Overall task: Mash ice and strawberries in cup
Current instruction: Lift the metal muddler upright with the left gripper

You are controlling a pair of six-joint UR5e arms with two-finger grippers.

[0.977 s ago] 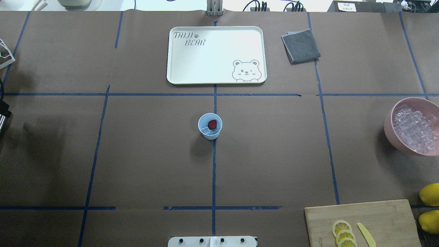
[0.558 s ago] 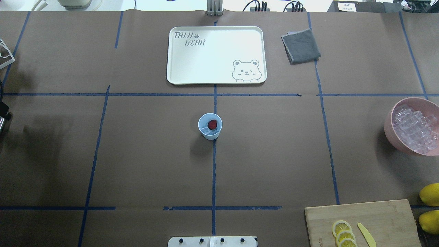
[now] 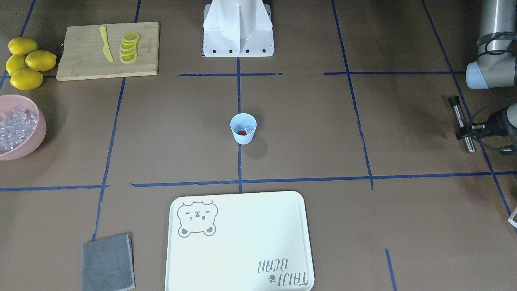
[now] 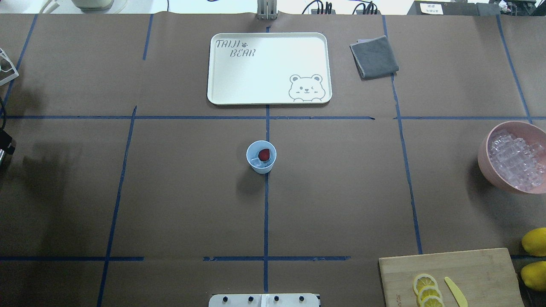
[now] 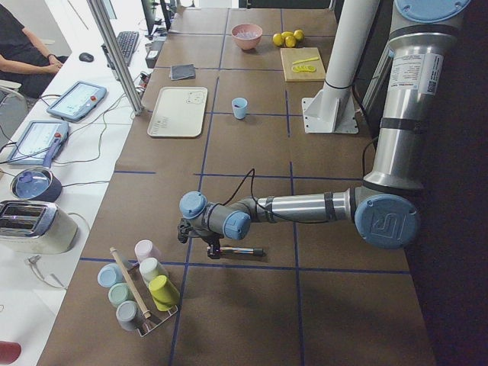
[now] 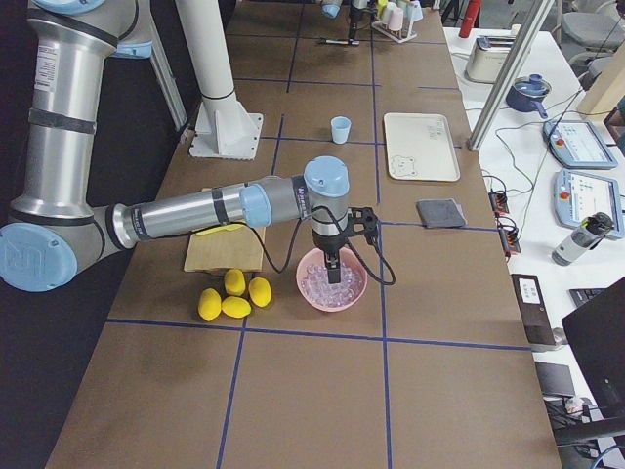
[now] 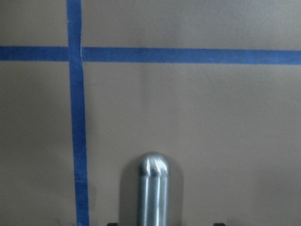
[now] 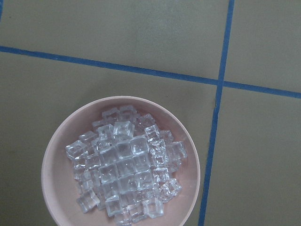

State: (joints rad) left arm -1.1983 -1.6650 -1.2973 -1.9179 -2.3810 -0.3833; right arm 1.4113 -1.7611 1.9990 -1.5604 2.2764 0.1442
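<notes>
The pale blue cup (image 4: 261,157) stands upright at the table's centre, also in the front view (image 3: 243,128). Inside it lie a small red strawberry (image 4: 264,154) and clear ice cubes (image 4: 255,162). My left gripper (image 3: 464,131) is far off at the table's left end, part open over a metal rod (image 3: 457,111) with a rounded tip (image 7: 153,188), which lies on the paper. My right gripper (image 6: 333,262) hangs over a pink bowl (image 8: 54,155) full of ice (image 8: 124,165); it shows only in the right side view, so I cannot tell whether it is open or shut.
A white bear tray (image 4: 268,68) and a grey cloth (image 4: 374,56) lie beyond the cup. A wooden board (image 4: 452,277) with lemon slices and a yellow knife sits near right, with lemons (image 3: 26,60) beside it. A rack of cups (image 5: 141,286) stands at the left end.
At the overhead view's left edge the visible bit of my left gripper has slid slightly toward the robot. The cup and its contents have not moved.
</notes>
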